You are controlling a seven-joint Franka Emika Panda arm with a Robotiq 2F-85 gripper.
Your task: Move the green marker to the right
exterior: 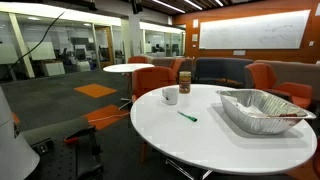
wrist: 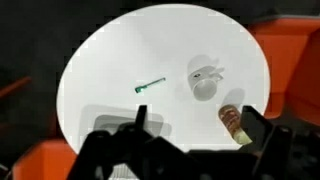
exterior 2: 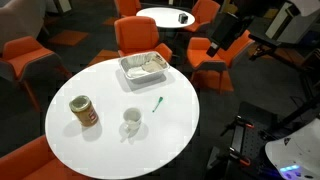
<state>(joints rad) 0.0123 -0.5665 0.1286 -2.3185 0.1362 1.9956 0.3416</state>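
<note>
The green marker (exterior: 187, 116) lies flat on the round white table (exterior: 230, 135). It shows in both exterior views, between the mug and the foil tray (exterior 2: 157, 103), and in the wrist view (wrist: 150, 85) left of the mug. My gripper (wrist: 195, 125) is high above the table, open and empty, its two dark fingers framing the bottom of the wrist view. In an exterior view the gripper (exterior 2: 226, 28) hangs high above the table.
A white mug (exterior 2: 131, 121) (exterior: 170, 96) (wrist: 205, 80) and a brown jar (exterior 2: 83, 111) (exterior: 185, 81) (wrist: 233, 120) stand on the table. A foil tray (exterior 2: 145, 66) (exterior: 262, 108) sits near the table's edge. Orange chairs (exterior 2: 140, 35) ring the table.
</note>
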